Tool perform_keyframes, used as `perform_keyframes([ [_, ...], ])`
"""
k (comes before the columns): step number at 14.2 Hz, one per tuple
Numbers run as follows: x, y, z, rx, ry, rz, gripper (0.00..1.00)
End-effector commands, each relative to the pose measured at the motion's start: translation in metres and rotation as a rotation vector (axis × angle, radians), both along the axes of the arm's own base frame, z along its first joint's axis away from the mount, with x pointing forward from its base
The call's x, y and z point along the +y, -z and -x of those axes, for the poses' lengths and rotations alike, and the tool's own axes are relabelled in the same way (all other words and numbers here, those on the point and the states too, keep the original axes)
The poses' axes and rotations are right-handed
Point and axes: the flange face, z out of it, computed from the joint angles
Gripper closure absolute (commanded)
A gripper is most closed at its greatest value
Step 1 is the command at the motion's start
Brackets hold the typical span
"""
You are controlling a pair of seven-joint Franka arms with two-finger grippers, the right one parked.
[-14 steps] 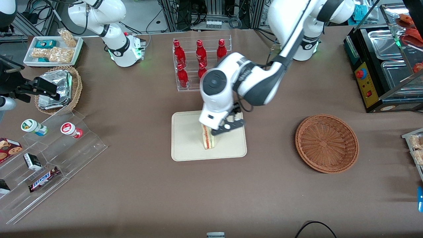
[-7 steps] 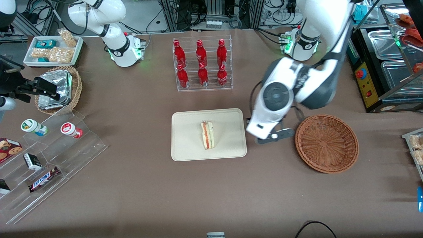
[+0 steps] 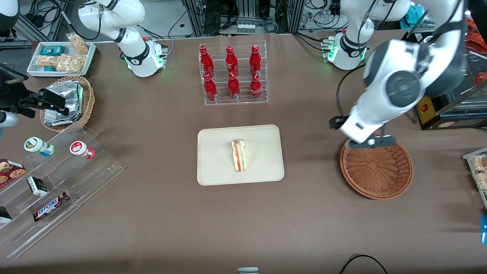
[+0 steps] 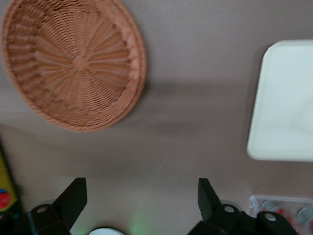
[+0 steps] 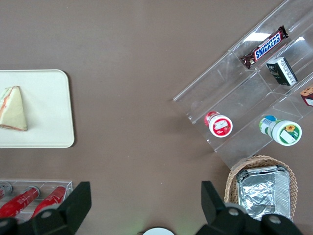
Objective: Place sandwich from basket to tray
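Small triangular sandwich (image 3: 239, 155) of pale bread with red, orange, green filling lay on large flat cream-beige rectangular tray (image 3: 217, 167), near tray centre, free of any grip. Long axis ran nearer-to-farther from front camera; filling edge faced up. Placement judged complete.

Round shallow reddish-brown wicker basket (image 3: 376, 171) sat empty toward working arm's end of brown counter (image 3: 152, 220).

End effector (image 4: 142, 203) hung above basket's farther rim, fingers spread wide, holding nothing.
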Motion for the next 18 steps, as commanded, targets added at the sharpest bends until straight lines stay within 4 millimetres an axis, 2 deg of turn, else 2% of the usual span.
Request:
perform_keyframes([
  [1, 0.04, -0.036, 0.019, -0.003, 0.072, 0.024, 0.0],
  [3, 0.073, -0.059, 0.025, -0.02, 0.095, 0.042, 0.0],
  [5, 0.091, -0.081, 0.031, -0.018, 0.141, 0.056, 0.0],
  [7, 0.112, -0.095, 0.028, -0.039, 0.114, 0.059, 0.0],
  [10, 0.126, -0.117, 0.016, -0.129, 0.094, 0.055, 0.0],
  [12, 0.147, -0.134, 0.009, -0.187, 0.055, 0.06, 0.0],
  [15, 0.16, -0.143, -0.008, -0.213, 0.031, 0.069, 0.0],
  [18, 0.162, -0.147, -0.011, -0.222, 0.027, 0.07, 0.0],
])
